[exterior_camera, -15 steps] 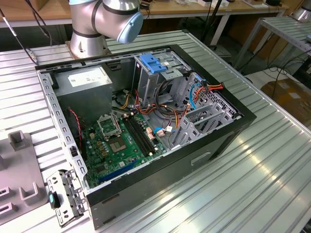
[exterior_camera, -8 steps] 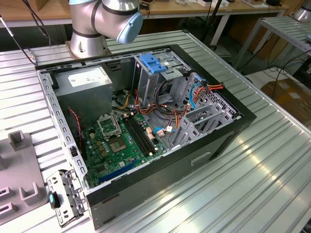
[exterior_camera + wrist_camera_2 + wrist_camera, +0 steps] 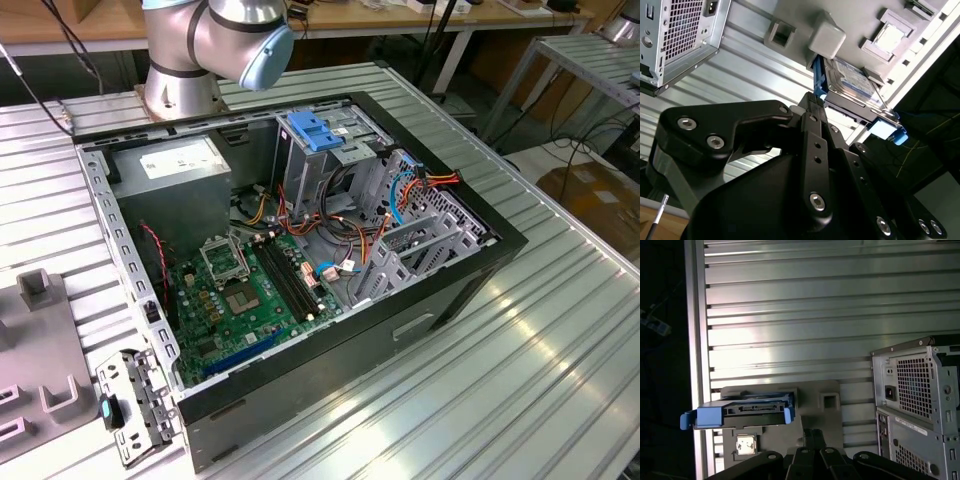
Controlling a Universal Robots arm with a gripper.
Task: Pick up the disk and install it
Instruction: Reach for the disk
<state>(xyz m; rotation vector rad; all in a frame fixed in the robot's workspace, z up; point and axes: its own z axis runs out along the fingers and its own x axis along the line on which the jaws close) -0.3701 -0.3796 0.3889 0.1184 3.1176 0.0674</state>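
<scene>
I see the disk standing in its grey fixture, outside the computer case; my gripper hovers just beside its edge; the claw is closed; pick-up and installation are both not yet done.

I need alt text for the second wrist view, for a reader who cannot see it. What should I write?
The black tool points toward the disk, a labelled drive in a blue bracket, which sits on a grey fixture on the ribbed metal table. The rear corner of a computer case is nearby.
</scene>
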